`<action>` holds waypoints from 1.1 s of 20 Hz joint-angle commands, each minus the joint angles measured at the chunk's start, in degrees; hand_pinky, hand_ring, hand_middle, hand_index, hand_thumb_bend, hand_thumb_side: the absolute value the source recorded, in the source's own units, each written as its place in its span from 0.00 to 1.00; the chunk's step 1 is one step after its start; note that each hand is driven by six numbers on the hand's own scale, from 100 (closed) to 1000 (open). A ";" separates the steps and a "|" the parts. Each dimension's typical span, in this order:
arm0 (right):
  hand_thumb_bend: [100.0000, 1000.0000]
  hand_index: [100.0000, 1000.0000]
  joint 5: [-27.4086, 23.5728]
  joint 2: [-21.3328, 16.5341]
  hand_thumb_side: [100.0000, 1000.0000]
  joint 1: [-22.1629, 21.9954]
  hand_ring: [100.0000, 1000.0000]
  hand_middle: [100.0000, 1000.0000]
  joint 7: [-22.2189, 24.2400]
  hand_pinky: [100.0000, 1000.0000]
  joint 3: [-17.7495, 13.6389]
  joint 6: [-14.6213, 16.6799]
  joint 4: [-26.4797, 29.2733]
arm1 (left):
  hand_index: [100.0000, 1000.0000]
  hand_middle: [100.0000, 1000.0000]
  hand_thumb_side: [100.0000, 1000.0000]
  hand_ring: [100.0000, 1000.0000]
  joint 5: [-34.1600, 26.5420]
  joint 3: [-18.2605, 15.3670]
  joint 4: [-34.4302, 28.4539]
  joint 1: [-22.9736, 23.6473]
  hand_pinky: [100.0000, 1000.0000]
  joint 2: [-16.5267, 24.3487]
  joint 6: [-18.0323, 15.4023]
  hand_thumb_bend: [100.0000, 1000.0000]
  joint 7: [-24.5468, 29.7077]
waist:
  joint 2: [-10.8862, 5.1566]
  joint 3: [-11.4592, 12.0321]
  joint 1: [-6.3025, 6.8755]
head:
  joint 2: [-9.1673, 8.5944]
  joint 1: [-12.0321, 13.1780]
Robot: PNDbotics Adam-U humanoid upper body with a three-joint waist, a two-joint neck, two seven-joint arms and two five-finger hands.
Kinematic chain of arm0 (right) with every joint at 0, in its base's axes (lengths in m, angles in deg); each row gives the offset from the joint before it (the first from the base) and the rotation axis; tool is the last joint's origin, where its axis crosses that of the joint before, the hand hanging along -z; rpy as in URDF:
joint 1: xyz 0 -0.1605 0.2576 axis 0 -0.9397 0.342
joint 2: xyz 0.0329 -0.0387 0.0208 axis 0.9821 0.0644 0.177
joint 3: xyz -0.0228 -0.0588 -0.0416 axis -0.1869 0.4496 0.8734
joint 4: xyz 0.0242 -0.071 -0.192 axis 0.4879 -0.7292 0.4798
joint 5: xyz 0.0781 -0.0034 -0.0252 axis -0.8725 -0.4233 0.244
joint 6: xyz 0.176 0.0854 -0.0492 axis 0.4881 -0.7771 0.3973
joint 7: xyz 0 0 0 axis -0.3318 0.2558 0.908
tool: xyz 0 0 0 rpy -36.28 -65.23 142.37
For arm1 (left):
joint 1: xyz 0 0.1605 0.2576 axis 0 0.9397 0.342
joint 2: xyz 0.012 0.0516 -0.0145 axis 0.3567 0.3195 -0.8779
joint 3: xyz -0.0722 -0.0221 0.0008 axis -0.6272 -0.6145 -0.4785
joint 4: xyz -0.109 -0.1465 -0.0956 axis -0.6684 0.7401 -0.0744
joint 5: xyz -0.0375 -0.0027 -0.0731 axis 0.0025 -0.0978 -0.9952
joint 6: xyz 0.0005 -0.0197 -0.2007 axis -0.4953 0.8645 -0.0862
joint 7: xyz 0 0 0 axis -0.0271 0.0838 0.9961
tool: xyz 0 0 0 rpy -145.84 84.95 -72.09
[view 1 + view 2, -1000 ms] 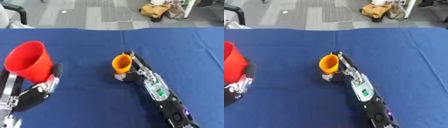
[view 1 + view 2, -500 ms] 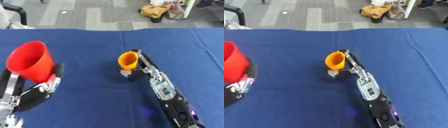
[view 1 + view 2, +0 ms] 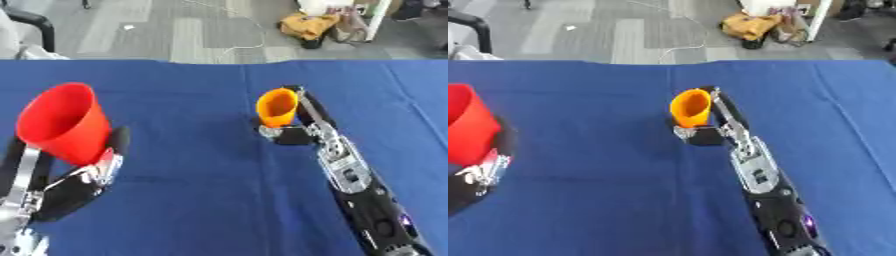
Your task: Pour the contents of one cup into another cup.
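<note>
A large red cup is tilted with its mouth toward the upper left, and my left hand is shut on it at the lower left. A small orange cup is held above the middle of the blue table, mouth tipped slightly left. My right hand is shut on it, thumb and fingers pinching its lower part, with the arm running in from the lower right. No contents can be seen in either cup.
The blue table's far edge lies near the top, with grey floor beyond. A yellow bag and a cable lie on that floor. A dark chair part shows at the upper left.
My right hand has carried the orange cup a little farther away and to the right. The red cup in my left hand has barely shifted.
</note>
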 commanded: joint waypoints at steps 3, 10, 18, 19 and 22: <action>0.12 0.37 -0.58 -2.79 0.00 1.82 0.27 0.33 -1.94 0.39 -0.64 0.40 3.55 | 0.52 0.30 0.46 0.28 0.12 -0.34 -0.19 -0.28 0.41 1.30 -0.19 0.07 0.01 | -1.54 -0.16 -0.23 | -0.08 0.33; 0.14 0.38 -0.58 -3.92 0.00 3.33 0.27 0.34 -2.71 0.39 -0.13 1.14 5.87 | 0.52 0.30 0.46 0.28 0.49 0.76 0.14 -0.45 0.41 1.65 -0.52 0.07 1.23 | -1.84 -0.40 -0.71 | 0.02 0.63; 0.07 0.39 0.37 -3.63 0.00 5.44 0.28 0.34 -1.84 0.39 1.06 2.20 9.11 | 0.51 0.29 0.47 0.27 1.30 2.81 1.11 -1.31 0.42 1.54 -1.25 0.06 3.83 | -2.09 -0.39 -1.05 | 0.03 0.71; 0.06 0.40 0.70 -3.53 0.00 5.84 0.28 0.35 -1.77 0.39 1.33 2.49 9.58 | 0.51 0.29 0.47 0.27 1.40 3.14 1.13 -1.46 0.42 1.56 -1.39 0.06 4.25 | -2.12 -0.38 -1.07 | 0.03 0.69; 0.00 0.40 1.98 -3.34 0.00 6.93 0.29 0.35 -1.62 0.39 2.23 3.58 10.86 | 0.51 0.29 0.47 0.27 1.63 3.91 1.30 -1.81 0.42 1.54 -1.71 0.05 5.31 | -2.18 -0.38 -1.20 | 0.07 0.70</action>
